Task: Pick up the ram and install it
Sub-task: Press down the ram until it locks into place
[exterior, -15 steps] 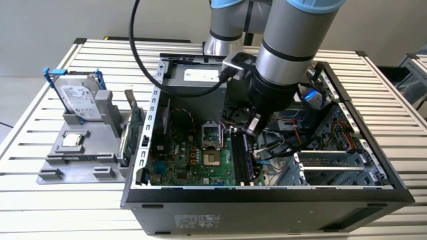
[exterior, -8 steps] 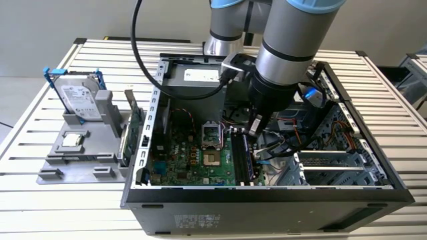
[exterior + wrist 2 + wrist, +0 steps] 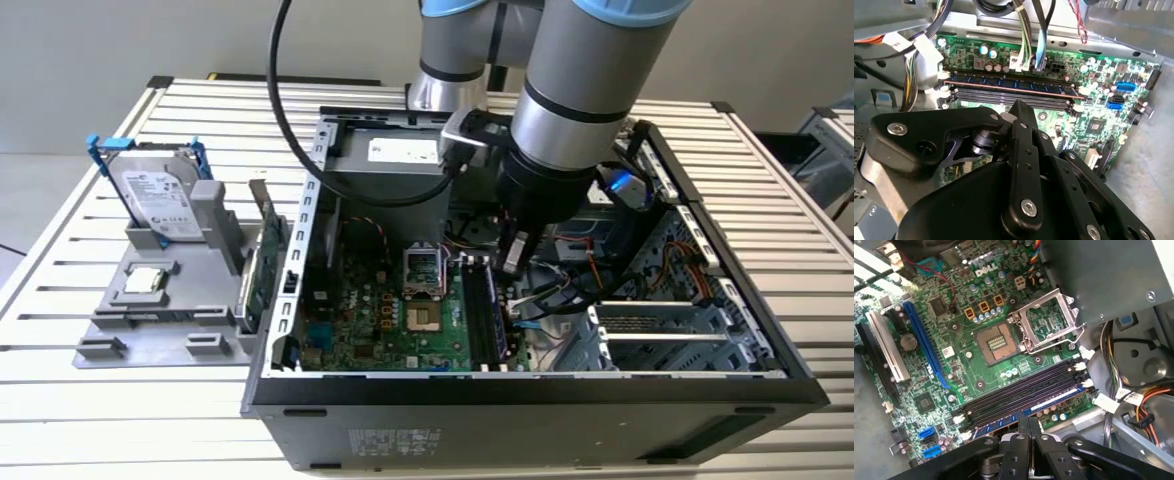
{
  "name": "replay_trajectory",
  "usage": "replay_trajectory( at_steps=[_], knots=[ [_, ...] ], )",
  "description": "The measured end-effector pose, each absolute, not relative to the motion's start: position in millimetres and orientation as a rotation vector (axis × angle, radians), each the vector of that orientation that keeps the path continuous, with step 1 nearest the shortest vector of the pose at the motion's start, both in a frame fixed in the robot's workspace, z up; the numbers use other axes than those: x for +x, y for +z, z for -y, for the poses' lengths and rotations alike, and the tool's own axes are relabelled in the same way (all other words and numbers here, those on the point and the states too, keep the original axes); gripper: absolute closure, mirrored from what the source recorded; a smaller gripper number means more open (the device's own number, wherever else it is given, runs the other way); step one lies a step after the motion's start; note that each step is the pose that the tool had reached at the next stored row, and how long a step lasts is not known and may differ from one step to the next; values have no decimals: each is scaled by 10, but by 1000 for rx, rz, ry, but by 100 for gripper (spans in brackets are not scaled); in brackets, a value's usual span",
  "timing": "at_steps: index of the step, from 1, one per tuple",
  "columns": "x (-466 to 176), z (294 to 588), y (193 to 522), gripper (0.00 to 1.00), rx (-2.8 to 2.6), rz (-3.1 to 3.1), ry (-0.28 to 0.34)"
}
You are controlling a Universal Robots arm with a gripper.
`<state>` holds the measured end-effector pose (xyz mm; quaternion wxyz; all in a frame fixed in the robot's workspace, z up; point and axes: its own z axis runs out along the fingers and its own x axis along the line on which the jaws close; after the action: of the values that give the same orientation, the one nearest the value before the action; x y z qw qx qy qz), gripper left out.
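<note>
Blue ram (image 3: 1014, 86) sits in its slot; my pincer (image 3: 1029, 432), closed and empty, should press evenly.

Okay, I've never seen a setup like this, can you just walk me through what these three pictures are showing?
This is a robot arm working inside an open desktop computer. The exterior view looks at the whole scene from off the arm: the computer case lies open on a slatted metal table, and the arm reaches down into it, its gripper just above the memory slots. Beside the case, a grey holder carries a hard drive with blue rails. The two wrist views come from cameras on the arm itself, looking past the black gripper at the green motherboard. In the second wrist view, a ram stick sits in a slot. The jaws look closed and hold nothing.
</note>
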<state>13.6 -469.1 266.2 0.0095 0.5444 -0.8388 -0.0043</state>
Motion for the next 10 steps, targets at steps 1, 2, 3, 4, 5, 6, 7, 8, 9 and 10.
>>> replay_trajectory(
  at_steps=[1,2,3,4,5,6,7,8,9,10],
  knots=[
    [135,4691,2662,100,1712,2611,-14],
    [135,4691,2662,100,1726,2602,-14],
    [135,4691,2662,100,1741,2592,-14],
    [135,4690,2662,100,1758,2580,-13],
    [135,4690,2662,100,1777,2567,-13],
    [136,4690,2662,100,1794,2555,-13],
    [136,4690,2662,100,1813,2541,-13],
    [136,4690,2662,100,1834,2526,-13],
    [136,4690,2662,100,1853,2512,-13],
    [136,4690,2662,100,1872,2498,-13]
  ],
)
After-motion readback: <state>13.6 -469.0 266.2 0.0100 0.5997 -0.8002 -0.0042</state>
